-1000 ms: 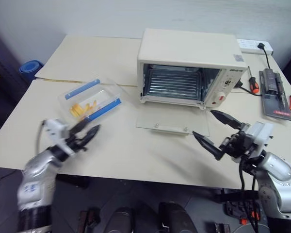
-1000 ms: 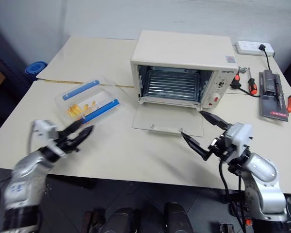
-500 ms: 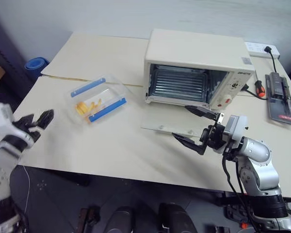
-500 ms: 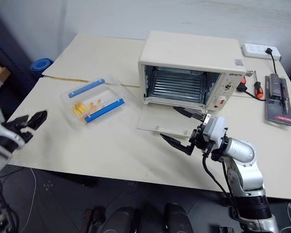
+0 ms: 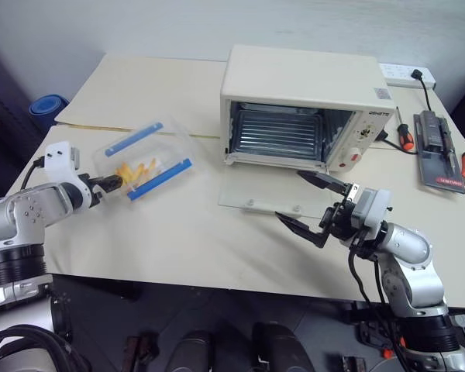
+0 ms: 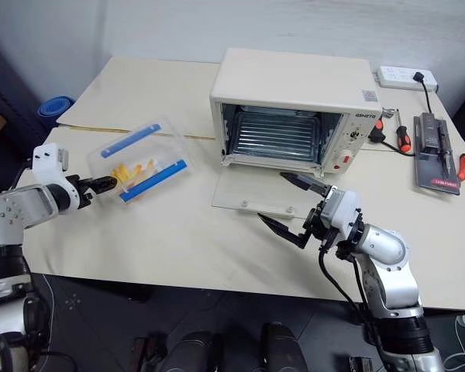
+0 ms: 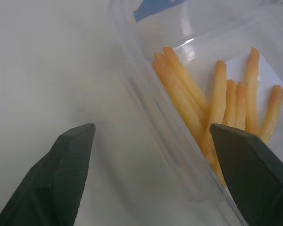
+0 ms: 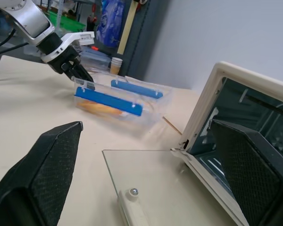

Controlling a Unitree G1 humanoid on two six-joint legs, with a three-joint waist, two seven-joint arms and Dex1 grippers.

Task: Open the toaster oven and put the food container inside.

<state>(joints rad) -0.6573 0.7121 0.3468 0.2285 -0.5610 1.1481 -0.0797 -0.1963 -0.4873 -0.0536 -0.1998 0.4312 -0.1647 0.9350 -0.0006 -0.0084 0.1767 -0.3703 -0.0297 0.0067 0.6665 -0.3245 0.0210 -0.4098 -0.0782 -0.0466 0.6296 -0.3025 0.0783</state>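
The cream-white toaster oven [image 5: 302, 85] stands at the table's back, its glass door [image 5: 275, 194] lying flat and open, with the metal rack visible inside. The food container [image 5: 143, 159], a clear box with blue strips and yellow fries inside, lies to the left of the oven. My left gripper [image 5: 112, 184] is open at the container's near-left end. In the left wrist view the container's [image 7: 179, 141] wall runs between the spread fingers [image 7: 70, 160]. My right gripper [image 5: 294, 199] hangs open over the door's front edge, holding nothing.
Right of the oven lie two orange-handled screwdrivers [image 5: 403, 133], a black tool case [image 5: 438, 151] and a white power strip [image 5: 407, 74]. A blue round object [image 5: 46, 105] sits off the table's left side. A paper sheet [image 5: 139, 93] covers the back left.
My left gripper has swung round over the table to the container's near end. The right gripper stays open by the door.
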